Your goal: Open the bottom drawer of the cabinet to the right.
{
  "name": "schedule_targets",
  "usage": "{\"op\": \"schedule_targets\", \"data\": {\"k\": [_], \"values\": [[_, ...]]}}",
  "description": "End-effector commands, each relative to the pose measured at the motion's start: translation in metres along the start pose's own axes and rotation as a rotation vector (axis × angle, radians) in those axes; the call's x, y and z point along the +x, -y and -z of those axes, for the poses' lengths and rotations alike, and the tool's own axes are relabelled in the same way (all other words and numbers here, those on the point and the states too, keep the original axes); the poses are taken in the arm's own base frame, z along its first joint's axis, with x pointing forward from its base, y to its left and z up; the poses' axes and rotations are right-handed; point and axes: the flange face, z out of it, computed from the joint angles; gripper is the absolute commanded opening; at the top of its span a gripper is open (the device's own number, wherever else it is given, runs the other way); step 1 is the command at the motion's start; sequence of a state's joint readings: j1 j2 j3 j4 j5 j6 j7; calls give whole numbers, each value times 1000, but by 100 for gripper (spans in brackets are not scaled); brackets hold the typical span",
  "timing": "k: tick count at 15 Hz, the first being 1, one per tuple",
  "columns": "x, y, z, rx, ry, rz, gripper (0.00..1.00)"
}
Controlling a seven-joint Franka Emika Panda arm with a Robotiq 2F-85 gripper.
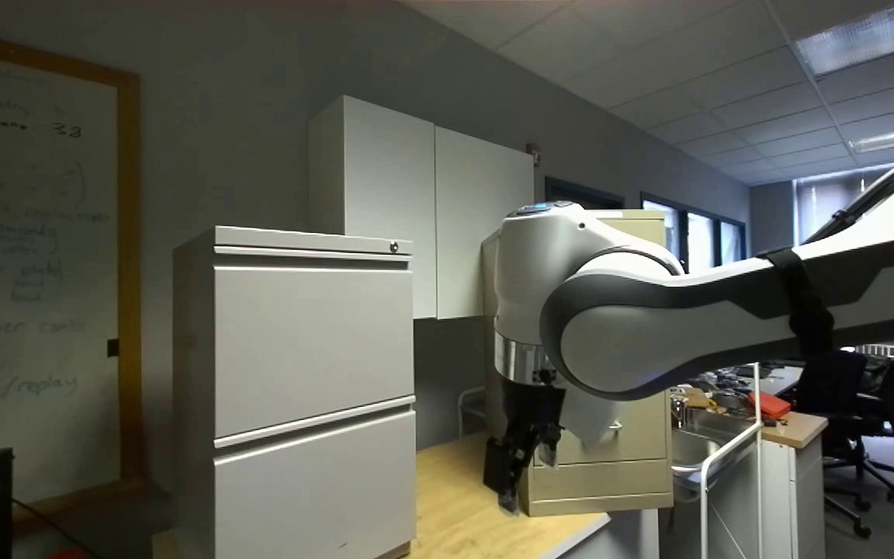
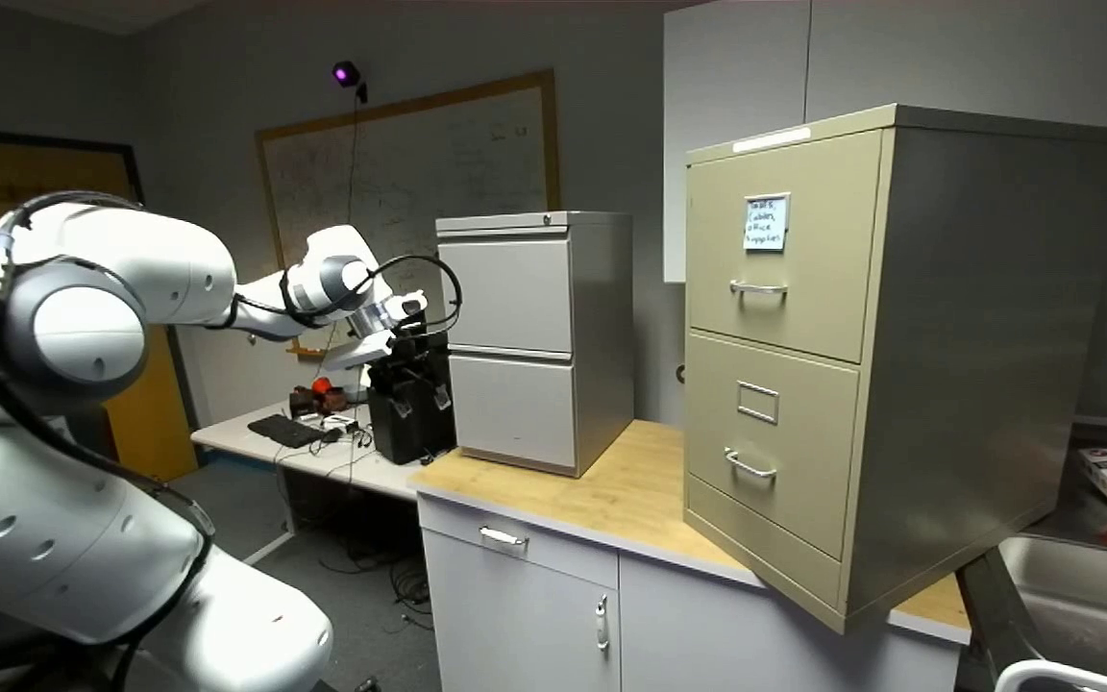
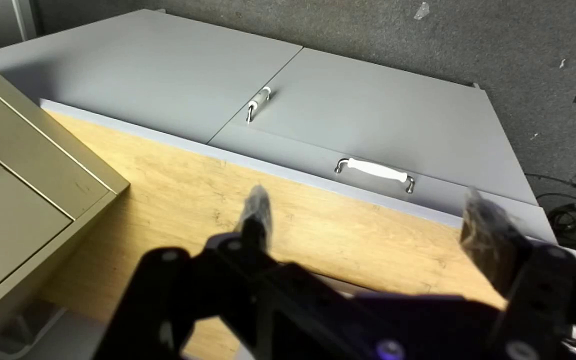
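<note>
The narrow beige-tan cabinet (image 2: 976, 336) stands on the wooden counter, angled, with one corner past its front edge. Its bottom drawer (image 2: 808, 447) is shut, with an empty label holder and a metal handle (image 2: 750, 464). The upper drawer, with a white label card, is also shut. The bottom drawer (image 1: 643, 435) is partly hidden by the arm in an exterior view. In the wrist view a part of the bottom drawer (image 3: 8, 225) shows at the left. My gripper (image 3: 365, 200) is open and empty above the counter, apart from the cabinet. It also shows in both exterior views (image 1: 528, 477) (image 2: 422, 402).
A light-grey two-drawer cabinet (image 2: 510, 298) stands on the wooden counter (image 2: 611, 485), left of the beige one. Lower cupboards with handles (image 2: 525, 596) are under the counter. White wall cupboards (image 1: 486, 225) hang behind. A sink (image 2: 1092, 596) and a desk (image 2: 265, 432) flank the counter.
</note>
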State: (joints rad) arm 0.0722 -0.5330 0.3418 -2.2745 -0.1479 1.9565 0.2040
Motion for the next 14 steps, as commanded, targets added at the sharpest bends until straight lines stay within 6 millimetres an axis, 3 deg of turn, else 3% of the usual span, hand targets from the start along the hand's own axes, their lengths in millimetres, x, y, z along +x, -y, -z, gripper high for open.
{"op": "schedule_targets", "data": {"k": [1, 6, 9, 14], "values": [[0, 0, 0, 0, 1, 0, 100], [4, -4, -4, -4, 4, -8, 100], [8, -19, -10, -24, 2, -41, 100], [10, -79, -25, 23, 2, -202, 100]]}}
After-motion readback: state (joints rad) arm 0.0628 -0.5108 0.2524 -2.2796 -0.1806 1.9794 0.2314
